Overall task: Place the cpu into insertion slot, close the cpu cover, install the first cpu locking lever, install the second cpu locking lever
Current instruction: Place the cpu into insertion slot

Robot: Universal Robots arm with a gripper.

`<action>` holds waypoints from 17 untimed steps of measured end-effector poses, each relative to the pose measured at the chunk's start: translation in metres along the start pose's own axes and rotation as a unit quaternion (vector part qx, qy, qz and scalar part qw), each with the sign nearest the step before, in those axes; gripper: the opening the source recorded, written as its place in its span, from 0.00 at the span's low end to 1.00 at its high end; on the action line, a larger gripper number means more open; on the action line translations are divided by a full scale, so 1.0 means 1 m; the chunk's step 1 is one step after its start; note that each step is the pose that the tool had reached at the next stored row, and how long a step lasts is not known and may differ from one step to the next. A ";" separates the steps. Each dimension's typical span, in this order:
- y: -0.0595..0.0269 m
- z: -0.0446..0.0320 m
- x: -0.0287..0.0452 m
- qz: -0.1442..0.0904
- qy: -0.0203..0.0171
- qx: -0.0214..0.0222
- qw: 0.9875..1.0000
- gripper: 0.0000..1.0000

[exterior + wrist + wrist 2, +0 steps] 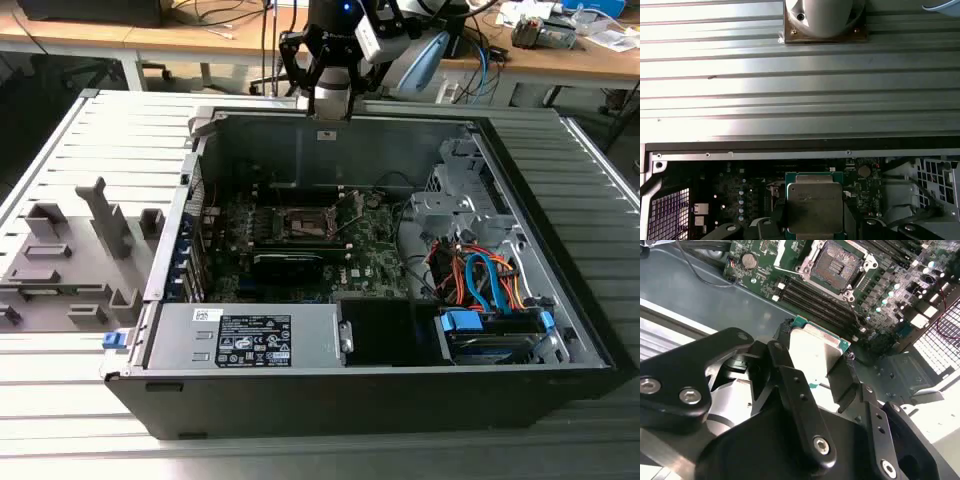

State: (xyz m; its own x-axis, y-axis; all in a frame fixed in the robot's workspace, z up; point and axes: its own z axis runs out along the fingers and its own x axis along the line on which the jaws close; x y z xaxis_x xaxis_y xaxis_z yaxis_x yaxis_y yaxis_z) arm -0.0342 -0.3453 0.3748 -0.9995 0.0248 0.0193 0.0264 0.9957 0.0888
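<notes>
Around the open computer case [380, 372] a ribbed metal table [60, 420] is seen, and behind the case wooden desks [200, 42] strewn with cables are ranged across the room. Beside the case, on the exterior view's left, a grey fixture plate [70, 265] with upright holders is laid on the table. Inside the case the green motherboard [345, 255] is laid flat, with a labelled power supply [250, 340] along the case's near wall and blue and orange cables [480, 280] at the exterior view's right. The cpu [812, 357] is shown as a flat square chip with a silvery-grey metal top on a green edge. It is held in the air by the case's far wall, well apart from the insertion slot [837, 265]. The gripper [816, 347] is clamped on it, and the black fingers [841, 380] are pressed against two opposite sides of the chip. In the exterior view the gripper [330, 90] is placed over the case's far wall, and the insertion slot [303, 225] is found mid-board. The second wrist view supplies the slot's bare contact field within its metal frame, plus a coin battery [749, 260] and long memory slots [810, 297] close by. The first wrist view supplies the top face of the cpu [815, 207] squarely, the ribbed metal table [790, 90] beyond the case's far wall, and a pale round mount [824, 17] set on it.
</notes>
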 end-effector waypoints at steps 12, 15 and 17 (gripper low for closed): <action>-0.0056 0.0001 0.0007 0.000 0.000 0.000 1.000 0.54; -0.0061 0.0003 0.0006 0.000 0.000 0.000 1.000 0.54; -0.0064 0.0004 0.0006 0.000 0.000 0.000 1.000 0.54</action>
State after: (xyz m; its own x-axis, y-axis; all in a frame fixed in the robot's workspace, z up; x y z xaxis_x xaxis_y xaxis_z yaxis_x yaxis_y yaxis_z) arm -0.0350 -0.3517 0.3738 -0.9995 0.0248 0.0193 0.0264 0.9957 0.0889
